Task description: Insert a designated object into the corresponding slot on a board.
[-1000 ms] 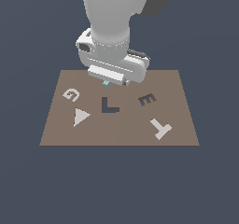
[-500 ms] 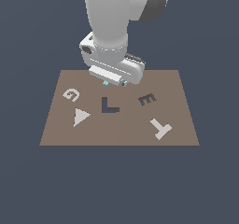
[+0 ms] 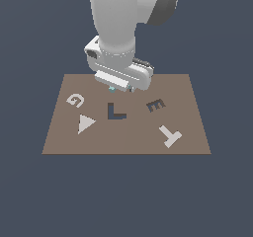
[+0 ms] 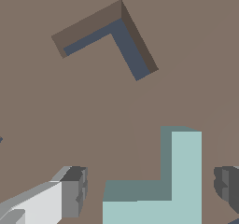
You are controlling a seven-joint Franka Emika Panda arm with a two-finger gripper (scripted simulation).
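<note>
The brown board (image 3: pixel 188 132) lies flat with light grey G, triangle and T shapes and a dark E recess. The dark navy L-shaped slot (image 3: pixel 115 111) is near the board's middle and also shows in the wrist view (image 4: pixel 122 41). The pale teal piece (image 4: pixel 184 171) is L-shaped and shows as a small speck (image 3: pixel 112 89) under the hand, behind the slot. My gripper (image 4: pixel 149 190) straddles it. One fingertip (image 4: pixel 72 190) and the other fingertip (image 4: pixel 228 183) each stand a small gap off the piece's sides. The jaws are open.
The light grey G (image 3: pixel 75 100) and triangle (image 3: pixel 85 124) are on the exterior view's left of the slot. The E recess (image 3: pixel 155 105) and grey T (image 3: pixel 170 136) are on its right. The arm's body (image 3: pixel 123 28) rises over the board's far edge.
The arm's upper part has barely moved. The hand stays low over the teal piece, which has not visibly moved.
</note>
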